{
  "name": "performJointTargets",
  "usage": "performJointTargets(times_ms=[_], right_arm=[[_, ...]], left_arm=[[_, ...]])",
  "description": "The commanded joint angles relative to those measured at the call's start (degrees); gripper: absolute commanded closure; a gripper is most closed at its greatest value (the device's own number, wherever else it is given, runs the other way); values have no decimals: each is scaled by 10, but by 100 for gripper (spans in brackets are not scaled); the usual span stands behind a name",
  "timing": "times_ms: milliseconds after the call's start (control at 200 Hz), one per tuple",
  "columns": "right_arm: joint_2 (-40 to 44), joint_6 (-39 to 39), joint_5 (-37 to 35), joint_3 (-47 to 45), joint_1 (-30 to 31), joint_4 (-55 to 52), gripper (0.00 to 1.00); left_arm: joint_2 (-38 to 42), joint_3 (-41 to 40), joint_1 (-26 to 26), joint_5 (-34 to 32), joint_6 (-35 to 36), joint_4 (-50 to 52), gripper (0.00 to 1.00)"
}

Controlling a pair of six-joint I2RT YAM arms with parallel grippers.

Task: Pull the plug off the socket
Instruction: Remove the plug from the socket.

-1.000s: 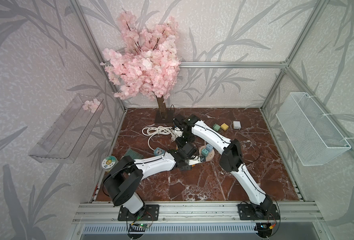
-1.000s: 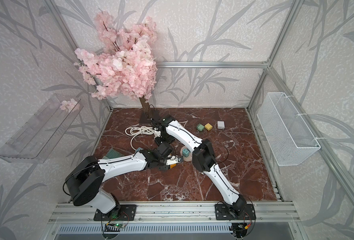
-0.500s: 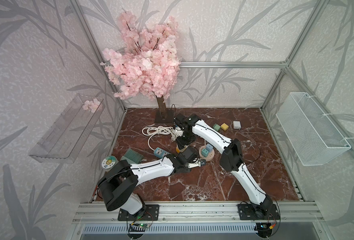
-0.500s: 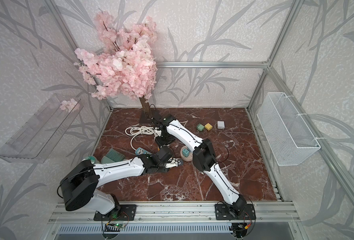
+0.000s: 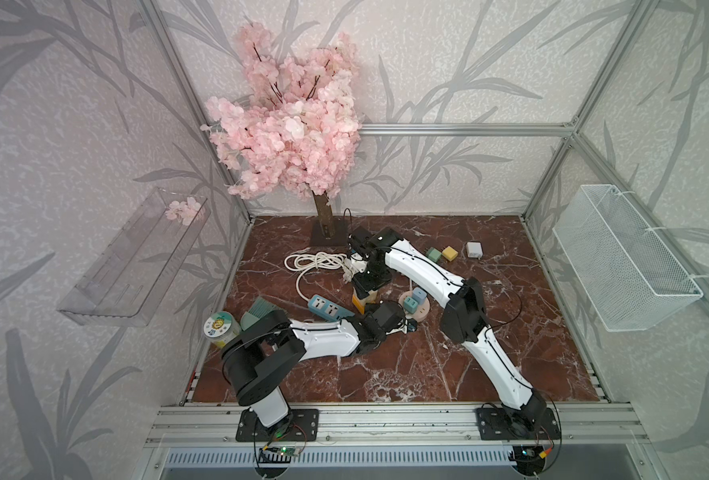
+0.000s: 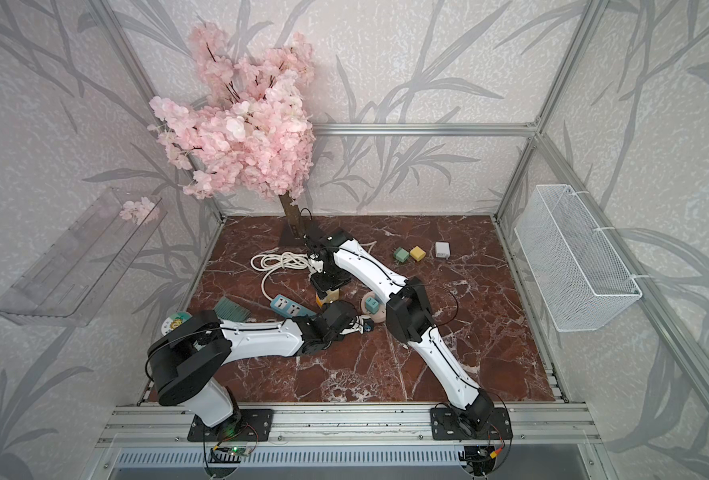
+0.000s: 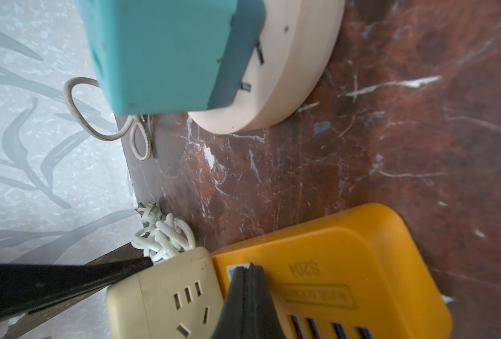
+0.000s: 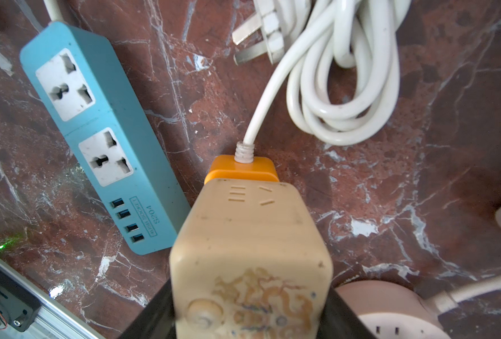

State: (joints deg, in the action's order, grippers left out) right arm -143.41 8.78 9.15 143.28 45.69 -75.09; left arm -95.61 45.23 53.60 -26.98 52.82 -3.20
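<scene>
Power strip (image 5: 331, 309) just left of socket (image 5: 359, 306)

You see grey leaf-patterned wallpaper (image 5: 469, 62) on three sides, edged by an aluminium frame (image 5: 465, 129). The floor (image 5: 511, 332) is red-brown marble veined with white. A clear shelf (image 5: 128, 270) hangs on one side wall and a white wire basket (image 5: 619, 257) on the opposite wall. A pink blossom tree (image 5: 290, 137) stands at the back.

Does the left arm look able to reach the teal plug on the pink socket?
Likely yes: the left gripper, shut by the orange socket, has only bare table between it and the teal plug.
</scene>
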Motion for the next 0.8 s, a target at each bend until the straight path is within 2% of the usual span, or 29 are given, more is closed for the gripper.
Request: performJointTargets(times_ms=[0, 240, 505, 795], right_arm=[[9, 3, 18, 16, 1, -25, 100], [7, 4, 18, 20, 1, -26, 100], [8, 4, 21, 22, 1, -28, 100], [-3, -3, 3, 65, 0, -59, 100]], left_arm=[[0, -7, 0, -14, 15, 5, 100], [41, 7, -1, 7, -17, 98, 100], [6, 1, -6, 6, -13, 81, 100], [0, 6, -6, 65, -35, 185, 100]])
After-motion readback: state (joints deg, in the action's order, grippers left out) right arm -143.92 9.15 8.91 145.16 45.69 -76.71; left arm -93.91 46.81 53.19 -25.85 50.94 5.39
